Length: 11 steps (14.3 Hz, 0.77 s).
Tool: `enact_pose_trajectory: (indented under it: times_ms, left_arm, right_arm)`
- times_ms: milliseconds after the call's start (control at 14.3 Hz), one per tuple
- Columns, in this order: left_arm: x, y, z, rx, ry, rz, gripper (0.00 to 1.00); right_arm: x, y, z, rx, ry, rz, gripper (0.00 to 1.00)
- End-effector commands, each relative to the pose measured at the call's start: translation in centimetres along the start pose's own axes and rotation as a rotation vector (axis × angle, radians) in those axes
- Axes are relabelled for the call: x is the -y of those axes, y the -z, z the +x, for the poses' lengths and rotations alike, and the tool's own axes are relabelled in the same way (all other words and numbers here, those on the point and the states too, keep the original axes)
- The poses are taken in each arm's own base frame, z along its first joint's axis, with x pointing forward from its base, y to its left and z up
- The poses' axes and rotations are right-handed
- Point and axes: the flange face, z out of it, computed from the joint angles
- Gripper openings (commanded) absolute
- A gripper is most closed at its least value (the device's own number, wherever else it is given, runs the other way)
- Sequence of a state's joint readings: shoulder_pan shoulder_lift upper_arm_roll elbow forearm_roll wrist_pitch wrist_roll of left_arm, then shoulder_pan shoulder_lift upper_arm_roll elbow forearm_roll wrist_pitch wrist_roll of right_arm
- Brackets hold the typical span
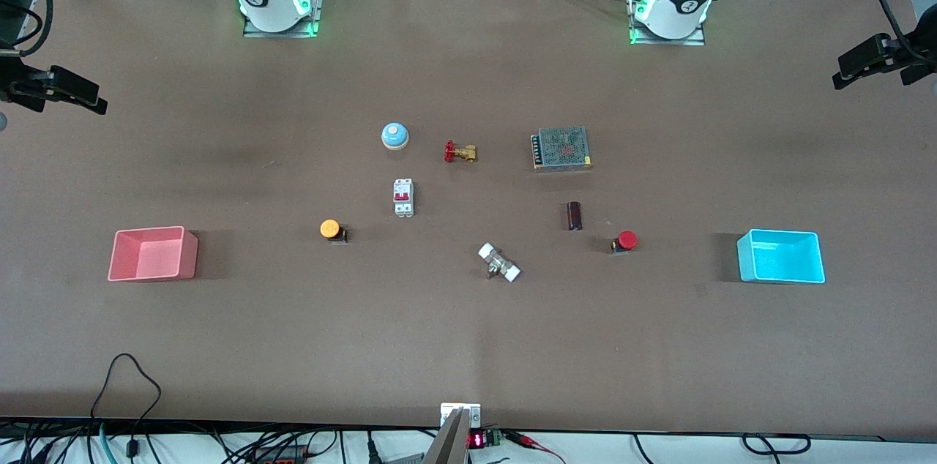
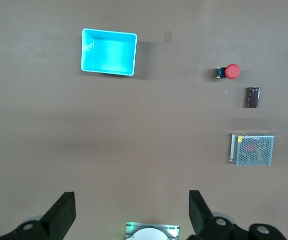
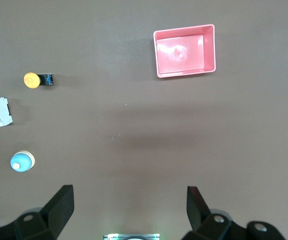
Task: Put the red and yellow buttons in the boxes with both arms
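Brown table (image 1: 468, 347). Pink-red box (image 1: 152, 254), bright cyan box (image 1: 780, 256). Red button (image 1: 626, 240) and yellow-orange button (image 1: 331, 229), both on dark bases. Blue-and-white bell (image 1: 394, 135). Black grippers.

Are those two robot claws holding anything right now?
Nothing is held. The left gripper and right gripper are open and empty; the red button and yellow button lie untouched on the table.

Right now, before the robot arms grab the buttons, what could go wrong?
The yellow button is small and lies on its side, so it might roll or slip from the right gripper. The brown cylinder lies beside the red button, so the left gripper might bump it. Both grippers are open, high above the table.
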<state>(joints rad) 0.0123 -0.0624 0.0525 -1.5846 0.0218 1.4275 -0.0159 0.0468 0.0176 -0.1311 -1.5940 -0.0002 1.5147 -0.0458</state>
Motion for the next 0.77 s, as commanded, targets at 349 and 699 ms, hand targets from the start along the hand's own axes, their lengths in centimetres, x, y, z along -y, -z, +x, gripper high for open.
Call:
enact_pose_trajectory:
  times_ms: [349,699]
  left_arm:
    - [0.2,0.5,-0.5,-0.037,0.055,-0.018,1.0]
    - [0.1,0.5,-0.4,-0.043,0.064,-0.023,1.0]
  right_arm:
    - [-0.6,-0.3,-1.0,0.009,0.007,-0.012,1.0]
    - [0.4,-3.6,1.1,0.054,0.017,-0.011,1.0]
